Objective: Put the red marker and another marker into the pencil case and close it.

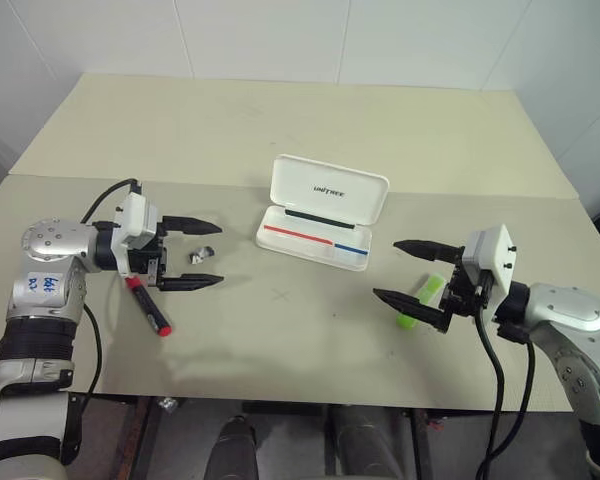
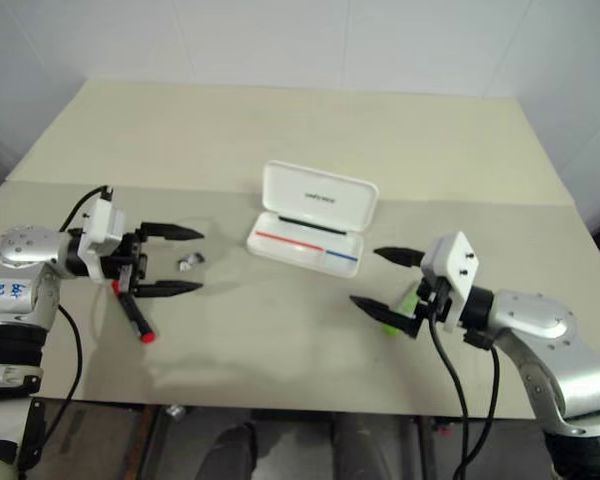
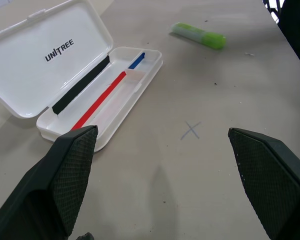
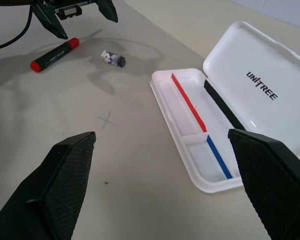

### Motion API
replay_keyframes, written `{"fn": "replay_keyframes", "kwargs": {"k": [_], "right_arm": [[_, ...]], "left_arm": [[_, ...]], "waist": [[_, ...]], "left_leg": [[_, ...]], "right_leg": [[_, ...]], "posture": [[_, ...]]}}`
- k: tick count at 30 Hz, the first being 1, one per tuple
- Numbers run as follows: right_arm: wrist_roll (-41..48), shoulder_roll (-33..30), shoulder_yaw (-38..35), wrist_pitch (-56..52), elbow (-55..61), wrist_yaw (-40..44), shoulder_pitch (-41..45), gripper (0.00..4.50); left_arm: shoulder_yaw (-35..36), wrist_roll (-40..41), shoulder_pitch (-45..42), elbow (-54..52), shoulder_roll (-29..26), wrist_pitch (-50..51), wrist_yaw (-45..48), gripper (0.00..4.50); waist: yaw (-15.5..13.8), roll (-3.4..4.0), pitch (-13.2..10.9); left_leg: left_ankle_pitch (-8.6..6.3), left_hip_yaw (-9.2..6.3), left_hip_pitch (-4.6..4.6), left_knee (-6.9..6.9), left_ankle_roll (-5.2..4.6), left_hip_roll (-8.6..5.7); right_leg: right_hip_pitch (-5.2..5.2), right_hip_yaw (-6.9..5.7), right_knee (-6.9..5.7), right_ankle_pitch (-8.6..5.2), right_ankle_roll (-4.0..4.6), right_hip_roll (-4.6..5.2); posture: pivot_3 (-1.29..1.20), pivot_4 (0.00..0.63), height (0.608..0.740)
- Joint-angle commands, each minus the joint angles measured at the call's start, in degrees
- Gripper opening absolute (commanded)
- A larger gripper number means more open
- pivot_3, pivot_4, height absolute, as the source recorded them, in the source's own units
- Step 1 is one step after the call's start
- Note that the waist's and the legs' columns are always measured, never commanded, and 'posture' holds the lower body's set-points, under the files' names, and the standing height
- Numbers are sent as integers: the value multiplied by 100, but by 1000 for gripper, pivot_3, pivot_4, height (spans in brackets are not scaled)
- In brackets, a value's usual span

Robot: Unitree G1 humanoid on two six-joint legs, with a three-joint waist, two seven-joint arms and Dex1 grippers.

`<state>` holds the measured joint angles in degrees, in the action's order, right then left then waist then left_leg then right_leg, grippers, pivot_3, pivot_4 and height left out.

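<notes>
End effectors spread, both markers on the bench

My left end effector [image 1: 207, 254] hangs above the bench [image 1: 280, 130] with fingers spread wide and nothing between them. The red marker [image 1: 149, 306] lies on the bench just below it, and a small dark-and-white bottle [image 1: 197, 255] sits between its fingertips as seen from the head view. My right end effector [image 1: 408, 272] is likewise spread and empty, with the lime-green marker [image 1: 421, 299] lying beneath it. The pencil case [image 1: 322, 212] rests midway between both arms, lid open and tray bare.
</notes>
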<state>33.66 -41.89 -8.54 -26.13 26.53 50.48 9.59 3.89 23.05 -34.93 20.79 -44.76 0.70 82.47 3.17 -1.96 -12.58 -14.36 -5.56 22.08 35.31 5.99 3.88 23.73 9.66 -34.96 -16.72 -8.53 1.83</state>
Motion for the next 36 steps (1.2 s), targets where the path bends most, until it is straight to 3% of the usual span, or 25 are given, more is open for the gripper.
{"fn": "replay_keyframes", "kwargs": {"k": [1, 7, 22, 36], "right_arm": [[21, 50, 38, 138, 10, 70, 148, 4500], [-159, 145, 489, 215, -563, 331, 554, 4500], [-1408, 307, 1919, -63, -2806, 990, 2753, 4500], [-1922, 560, 2469, -237, -3192, 1406, 3054, 4500]], "left_arm": [[188, 64, -56, -128, -116, -31, 6, 4485], [363, 223, 391, -596, -139, 174, -163, 4485], [792, 294, 949, -1229, -201, 322, -633, 4485], [1042, 354, 1391, -1610, -412, 455, -797, 4485]], "waist": [[0, 0, 0], [20, 0, 0], [19, 2, -1], [49, 3, -2]], "left_leg": [[0, 0, 0, -1, 0, 0], [0, 1, -1, -2, 0, 1], [0, 2, 3, -11, -1, 3], [-3, 3, 8, -18, -5, 4]], "right_leg": [[0, 0, 0, 0, 0, 0], [1, 0, -1, 3, -6, 0], [18, -4, -15, 11, -21, 0], [28, -6, -17, 23, -47, 0]], "posture": [[0, 150, 740], [0, 150, 740], [0, 150, 740], [0, 150, 740]]}}
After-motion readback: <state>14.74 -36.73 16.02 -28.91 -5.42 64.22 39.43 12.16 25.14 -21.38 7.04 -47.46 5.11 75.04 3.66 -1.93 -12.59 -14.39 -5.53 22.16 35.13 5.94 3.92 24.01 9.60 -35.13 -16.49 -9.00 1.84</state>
